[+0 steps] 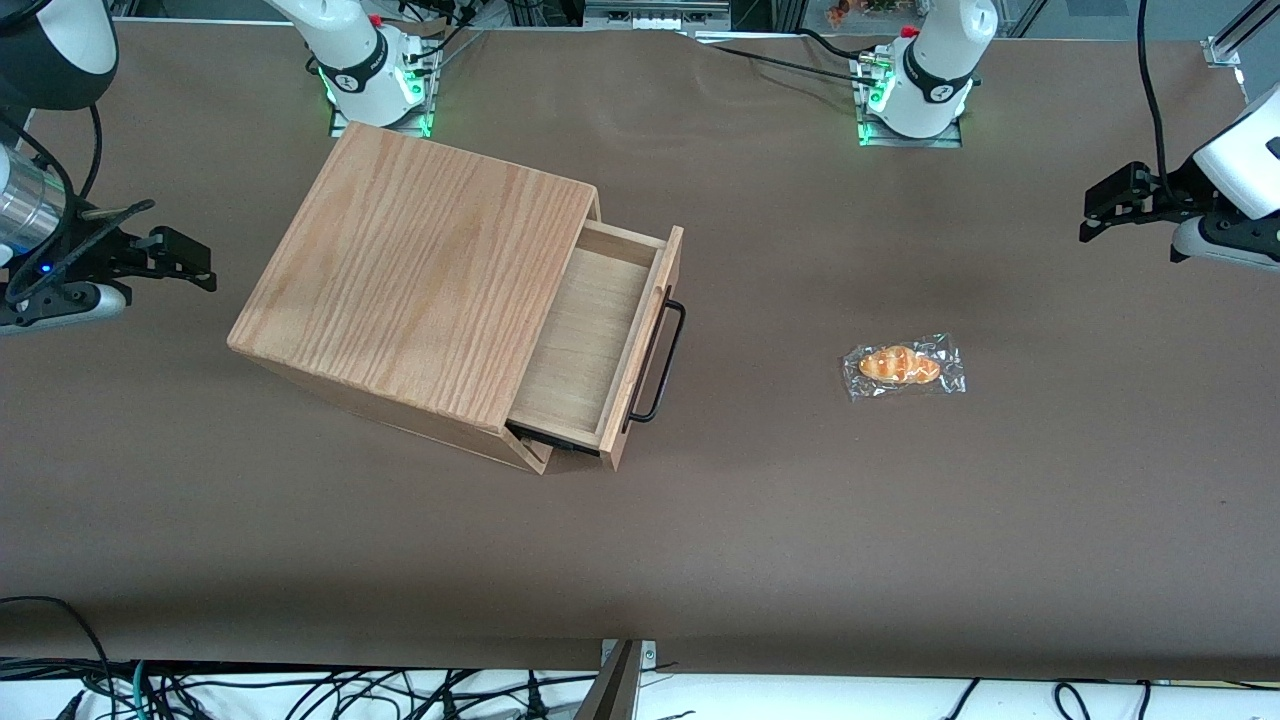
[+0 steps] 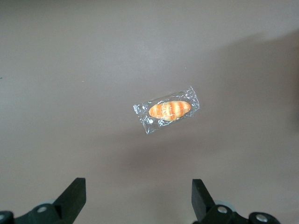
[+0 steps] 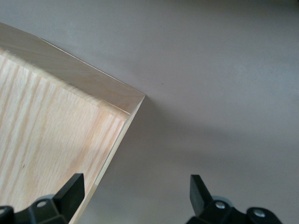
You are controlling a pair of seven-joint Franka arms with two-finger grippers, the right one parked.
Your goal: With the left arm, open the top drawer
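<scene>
so the shallow light-wood top drawer [image 1: 585, 345] with the pale plywood inside is pulled well out of the bigger oak-grain wooden box [image 1: 415, 285] that houses it. its long thin black metal bar handle [image 1: 660, 362] runs across the drawer front and nothing is touching it. the box sits at an angle on the brown tabletop [image 1: 760, 520], toward the parked arm's end, with the open drawer facing the working arm's end.

the glossy white left arm [image 1: 1240, 160] is way out at the working arm's end of the tabletop, and its black two-finger pincer [image 1: 1098, 215] hangs in the air there, well apart from the drawer and the handle. the wrist view shows the pincer [image 2: 139, 198] with its two black fingers [image 2: 74, 196] spread wide and nothing at all between them, just bare tabletop [image 2: 70, 70] underneath.

between the drawer and the pincer there's a small orange striped bread roll in a clear plastic wrapper [image 1: 903, 366], lying flat on the tabletop. it's a bit nearer the front camera than the pincer is, and clearly apart from the drawer front too. in the wrist view the wrapped roll [image 2: 168, 110] lies out ahead of the spread fingers, not touching them.
</scene>
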